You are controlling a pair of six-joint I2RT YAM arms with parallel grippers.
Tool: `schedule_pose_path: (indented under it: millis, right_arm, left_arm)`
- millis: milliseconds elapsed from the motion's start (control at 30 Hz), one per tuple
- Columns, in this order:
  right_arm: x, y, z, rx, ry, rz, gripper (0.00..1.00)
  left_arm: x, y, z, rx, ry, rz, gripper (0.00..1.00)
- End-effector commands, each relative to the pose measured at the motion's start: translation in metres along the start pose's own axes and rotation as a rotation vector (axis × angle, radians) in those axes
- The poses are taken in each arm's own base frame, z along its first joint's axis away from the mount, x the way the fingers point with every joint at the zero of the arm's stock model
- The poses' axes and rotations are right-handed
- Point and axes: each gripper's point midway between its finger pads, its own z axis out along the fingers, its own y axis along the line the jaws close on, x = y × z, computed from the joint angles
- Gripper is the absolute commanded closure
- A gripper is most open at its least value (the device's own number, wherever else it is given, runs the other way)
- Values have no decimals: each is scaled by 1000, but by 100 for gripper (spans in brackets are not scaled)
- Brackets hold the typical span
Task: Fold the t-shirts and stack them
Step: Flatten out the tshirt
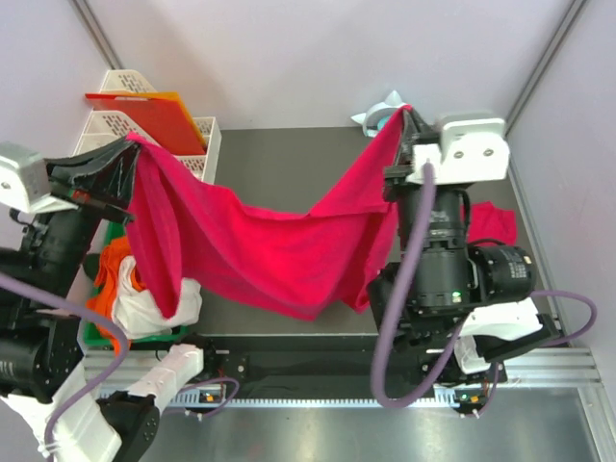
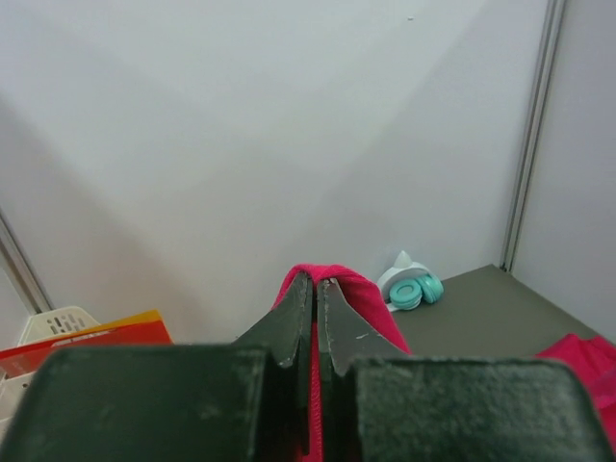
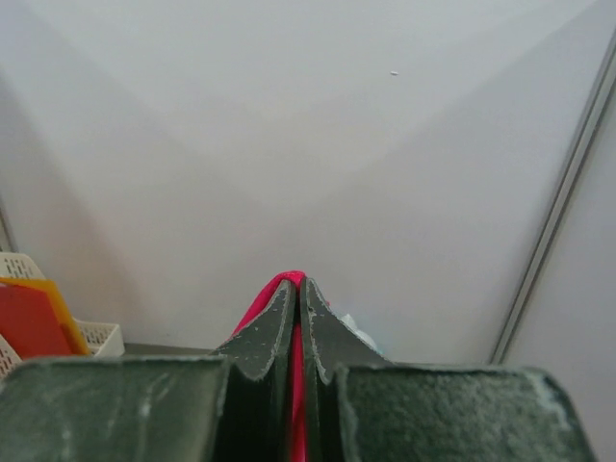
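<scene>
Two grippers: the left gripper [image 1: 130, 146] at 9 o'clock of the table [image 1: 279, 159] and the right gripper [image 1: 405, 113] at 2 o'clock each have their fingers pressed together on an edge of the same shirt [image 1: 260, 250].
Shirt place: it hangs in the air between them, above the table, and sags in the middle toward 6 o'clock.
Second shirt: a crumpled one [image 1: 493, 223] lies at 3 o'clock, partly covered by the right arm [image 1: 443, 260].
Risk of slip: only a thin fold sits in each grip, so I judge that a fast pull can free it.
Risk of snag: the left side hangs near the orange sheet [image 1: 154, 115] and the white baskets [image 1: 114, 123] at 10 o'clock; a swing can catch them.
Risk of bad lay: the sagging middle can bunch when it is lowered.
Hidden: no neck label or clear sleeve shows. I cannot tell which corners are held, and the right arm covers part of the lower edge.
Wrist views: they show mostly wall and only a strip of cloth.
</scene>
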Motion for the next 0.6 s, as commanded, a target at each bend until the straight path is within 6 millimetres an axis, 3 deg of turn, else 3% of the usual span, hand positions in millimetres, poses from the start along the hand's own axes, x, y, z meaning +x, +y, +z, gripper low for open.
schedule_pose_path:
  millis: [0, 100, 167, 200, 233, 267, 367, 400, 433, 467, 500, 533, 567]
  right_arm:
    - [13, -82, 5, 171, 49, 158, 100]
    - [27, -104, 15, 207, 100, 261, 100]
    - [43, -104, 26, 246, 109, 211, 100]
    - [51, -123, 31, 278, 133, 384, 100]
    - [67, -118, 43, 315, 143, 227, 100]
    - [74, -121, 50, 339, 147, 229, 100]
    - [83, -144, 89, 408, 105, 240, 100]
    - [108, -143, 116, 421, 121, 193, 100]
    - [98, -157, 126, 450, 95, 210, 100]
    - [102, -159, 138, 461, 99, 181, 100]
    - [138, -146, 168, 460, 158, 86, 100]
    - [119, -158, 178, 478, 115, 125, 100]
    - [126, -155, 191, 472, 119, 116, 100]
  left_arm:
    - [-6, -7, -3, 25, -14, -27, 100]
    - [27, -2, 14, 31, 72, -56, 100]
    - [63, 2, 30, 43, 155, -88, 100]
    - [80, 6, 40, 40, 194, -104, 100]
    - [93, 9, 48, 41, 220, -110, 100]
    - [121, 14, 56, 37, 278, -129, 100]
    - [168, 32, 88, 17, 353, -129, 100]
    - [189, 41, 106, 10, 389, -128, 100]
    - [198, 45, 116, 9, 403, -124, 100]
    - [208, 51, 127, 1, 418, -125, 100]
    - [221, 60, 148, -3, 431, -119, 100]
    - [227, 65, 159, -12, 436, -107, 100]
    - [233, 71, 170, -25, 441, -96, 100]
